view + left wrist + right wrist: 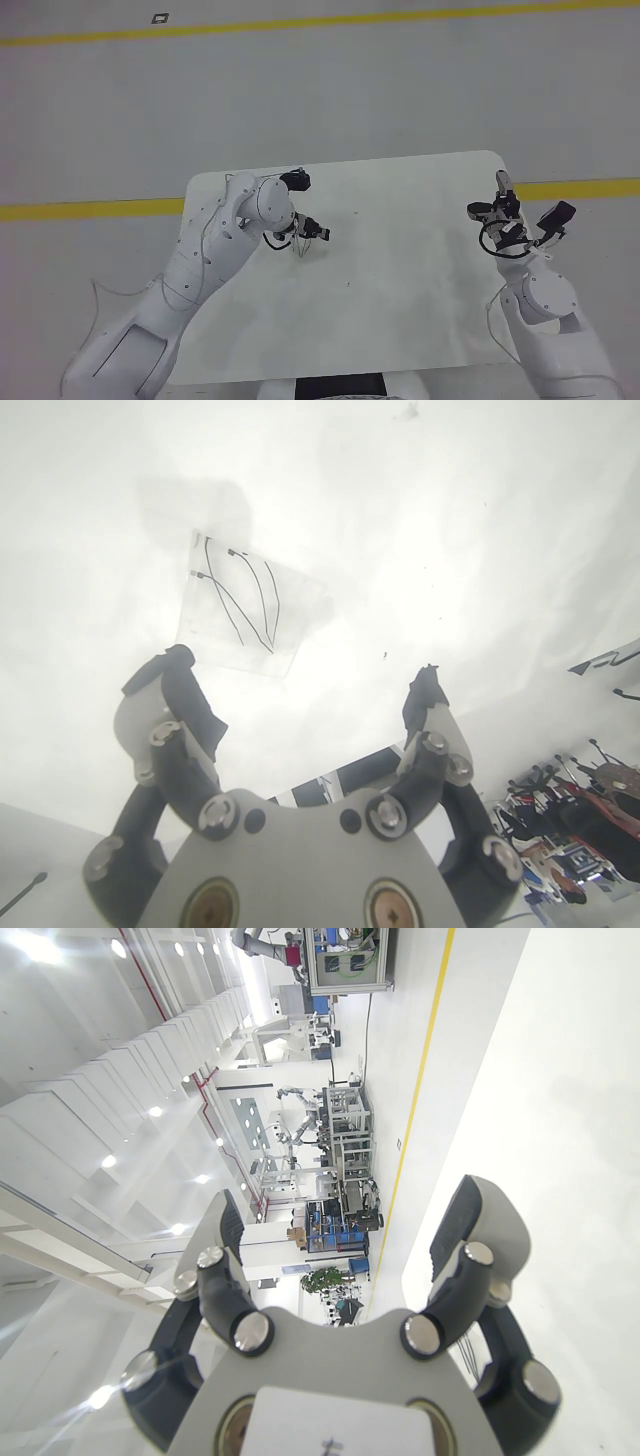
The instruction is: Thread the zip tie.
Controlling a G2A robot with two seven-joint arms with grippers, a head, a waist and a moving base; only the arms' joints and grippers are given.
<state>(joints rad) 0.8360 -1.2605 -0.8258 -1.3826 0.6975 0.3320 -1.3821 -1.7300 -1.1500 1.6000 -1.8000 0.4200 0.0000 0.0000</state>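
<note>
Left gripper [300,670] is hovering, jaws spread; zip ties [236,604], apparently bagged, are lying just beyond its fingertips, upper-left of centre, lengthwise toward it.

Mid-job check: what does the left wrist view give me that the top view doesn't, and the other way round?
From the left wrist view you get: a clear bag lying flat on the table with several black zip ties in it, just ahead of the open left pincer.
From the top view you get: the right pincer out at the table's right edge, far from the left arm, and the yellow floor lines.
Both share: the white table and the left pincer over its left half.
</note>
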